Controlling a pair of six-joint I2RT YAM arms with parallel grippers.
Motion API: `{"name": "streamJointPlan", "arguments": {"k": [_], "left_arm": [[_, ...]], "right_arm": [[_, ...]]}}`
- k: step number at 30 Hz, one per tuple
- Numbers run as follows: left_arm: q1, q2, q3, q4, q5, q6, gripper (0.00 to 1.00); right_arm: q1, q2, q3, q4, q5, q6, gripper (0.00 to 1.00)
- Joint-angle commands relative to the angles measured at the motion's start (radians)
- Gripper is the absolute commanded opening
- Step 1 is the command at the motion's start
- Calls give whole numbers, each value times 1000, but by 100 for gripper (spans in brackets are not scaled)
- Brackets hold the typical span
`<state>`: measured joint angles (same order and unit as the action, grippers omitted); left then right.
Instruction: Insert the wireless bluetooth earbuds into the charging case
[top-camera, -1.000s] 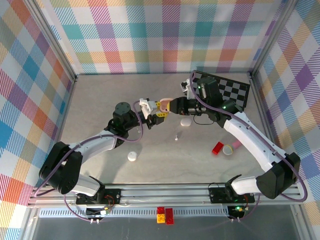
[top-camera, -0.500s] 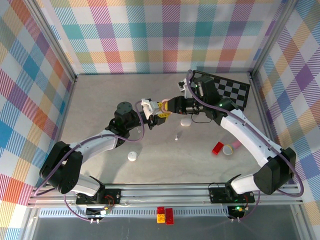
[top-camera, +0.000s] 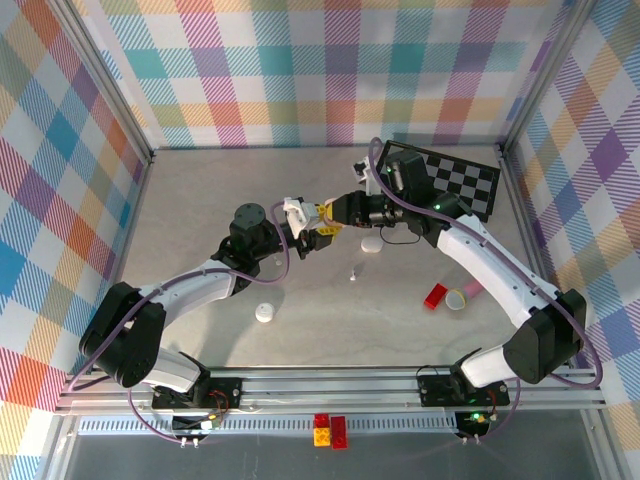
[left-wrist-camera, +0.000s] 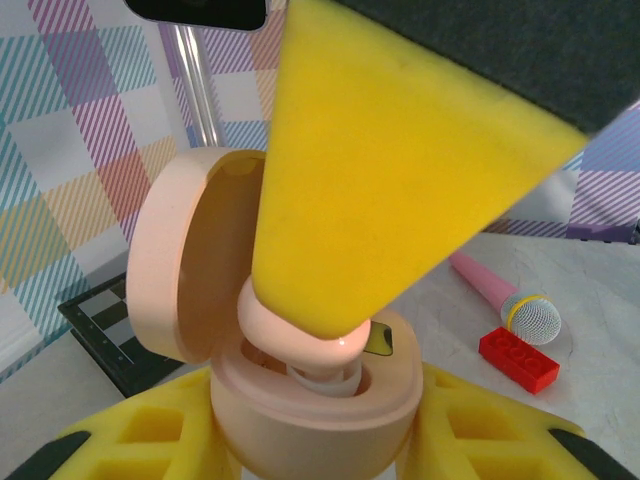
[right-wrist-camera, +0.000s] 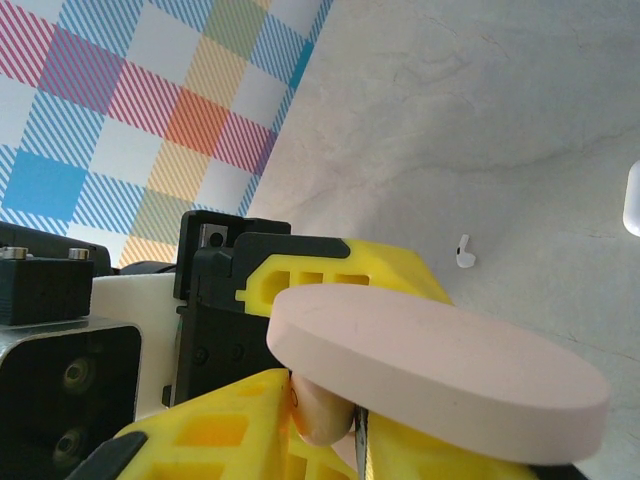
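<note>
My left gripper (top-camera: 312, 228) is shut on the base of a pale pink charging case (left-wrist-camera: 320, 400), its yellow fingers (left-wrist-camera: 130, 440) on either side. The lid (left-wrist-camera: 180, 270) stands open to the left. My right gripper (top-camera: 337, 212) meets it from the right and is shut on a pink earbud (left-wrist-camera: 300, 335), whose lower end sits in a socket of the case. In the right wrist view the lid (right-wrist-camera: 440, 370) lies across that gripper (right-wrist-camera: 335, 430) and the pink earbud (right-wrist-camera: 325, 420) shows between its fingers. Two white earbuds lie loose on the table.
A white case (top-camera: 371, 244) lies just right of the grippers, and a white round piece (top-camera: 264, 313) nearer the front. A red block (top-camera: 435, 295) and a pink microphone-like toy (top-camera: 462, 297) sit at the right. A checkerboard (top-camera: 455, 185) leans at the back right.
My right gripper has moved a little left with the pink earbud, closing on the case. The left arm has hardly moved.
</note>
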<state>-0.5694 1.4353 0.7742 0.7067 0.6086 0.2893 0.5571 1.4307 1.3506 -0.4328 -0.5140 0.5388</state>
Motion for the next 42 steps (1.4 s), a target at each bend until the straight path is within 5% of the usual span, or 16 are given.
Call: {"name": "streamJointPlan", "arguments": {"k": [1, 34, 42], "left_arm": [[-10, 2, 39, 22, 9, 19, 37], [-10, -7, 14, 49, 13, 7, 37], [-10, -15, 2, 58, 17, 7, 37]], "right_arm": [[-2, 10, 32, 8, -4, -15, 26], [-3, -154, 12, 71, 25, -78, 47], [-9, -7, 192, -105, 121, -103, 49]]}}
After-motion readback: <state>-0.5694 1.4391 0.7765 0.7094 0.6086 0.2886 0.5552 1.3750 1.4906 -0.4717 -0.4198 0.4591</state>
